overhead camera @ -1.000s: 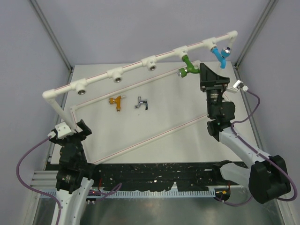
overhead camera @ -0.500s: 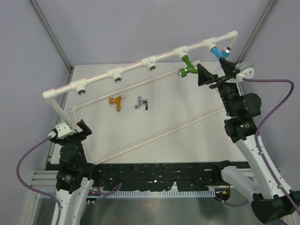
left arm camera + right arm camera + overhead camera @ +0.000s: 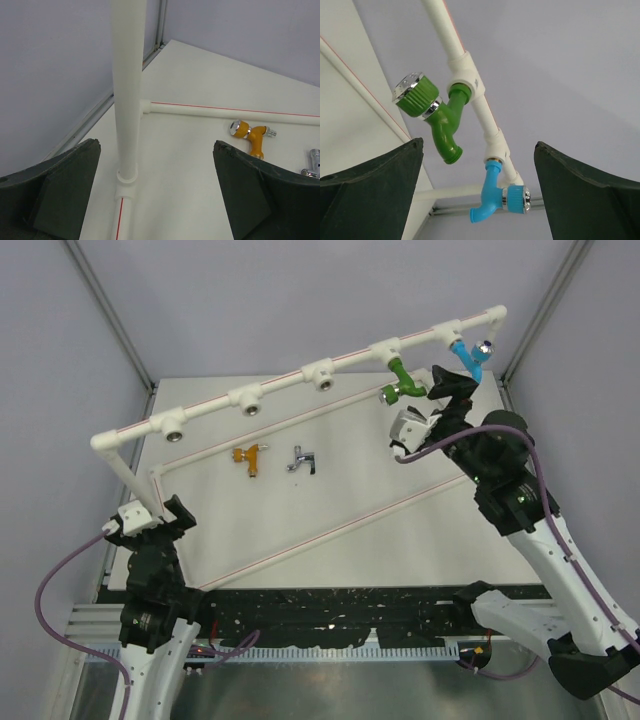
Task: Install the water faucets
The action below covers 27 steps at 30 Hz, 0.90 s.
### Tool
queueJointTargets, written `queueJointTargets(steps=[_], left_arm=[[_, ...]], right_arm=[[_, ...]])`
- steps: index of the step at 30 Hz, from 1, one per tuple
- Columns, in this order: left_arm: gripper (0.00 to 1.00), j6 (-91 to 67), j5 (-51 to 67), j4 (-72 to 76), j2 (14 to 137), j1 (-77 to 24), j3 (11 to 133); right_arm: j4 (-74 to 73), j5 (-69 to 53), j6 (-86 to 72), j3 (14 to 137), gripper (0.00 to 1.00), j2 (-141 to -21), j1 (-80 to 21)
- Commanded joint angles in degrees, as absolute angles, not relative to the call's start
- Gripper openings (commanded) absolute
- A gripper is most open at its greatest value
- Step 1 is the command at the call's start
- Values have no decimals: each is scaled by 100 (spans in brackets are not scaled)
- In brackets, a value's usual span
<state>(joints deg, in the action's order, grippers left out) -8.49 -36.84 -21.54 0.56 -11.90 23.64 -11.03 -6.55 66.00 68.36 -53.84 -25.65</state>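
A green faucet [image 3: 400, 386] and a blue faucet [image 3: 470, 359] sit in sockets at the right end of the white pipe frame's top rail [image 3: 290, 383]. An orange-gold faucet [image 3: 248, 456] and a silver faucet [image 3: 302, 460] lie loose on the table. My right gripper [image 3: 452, 390] is open and empty, just below the rail between the green and blue faucets. The right wrist view shows the green faucet [image 3: 437, 116] and the blue faucet [image 3: 496, 196] ahead of its open fingers [image 3: 375, 190]. My left gripper [image 3: 165, 516] is open and empty by the frame's left post [image 3: 127, 100].
Two empty round sockets [image 3: 248, 406] and a third near the left corner face forward on the rail. The frame's base pipes [image 3: 330, 525] run diagonally across the table. Grey walls and corner posts enclose the table. The orange-gold faucet [image 3: 250, 135] lies beyond the left gripper.
The right arm has lifted and rolled its wrist over, so its camera now sits on the left, and the gripper has closed in under the rail by the green and blue faucets. The left arm has not moved.
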Motion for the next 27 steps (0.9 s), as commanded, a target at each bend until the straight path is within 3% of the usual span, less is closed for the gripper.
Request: queueJointTargets(steps=[1, 19, 21, 25, 27], left_arm=[[100, -835, -3665, -2066, -958, -1195, 2391], [100, -835, -3691, -2083, -958, -1204, 2391], [100, -835, -3691, -2083, -975, -1195, 2391], [100, -835, -3691, -2083, -967, -1204, 2391], [100, -835, -3691, -2083, -976, -1204, 2391]], right_arm=[[-1187, -150, 8489, 6741, 95, -5414, -2759], [-176, 396, 8825, 6706, 81, -6442, -2856], [-149, 213, 8221, 6776, 75, -6521, -2804], [281, -164, 7342, 6645, 51, -6548, -2795], [483, -272, 6780, 6566, 46, -6530, -2795]])
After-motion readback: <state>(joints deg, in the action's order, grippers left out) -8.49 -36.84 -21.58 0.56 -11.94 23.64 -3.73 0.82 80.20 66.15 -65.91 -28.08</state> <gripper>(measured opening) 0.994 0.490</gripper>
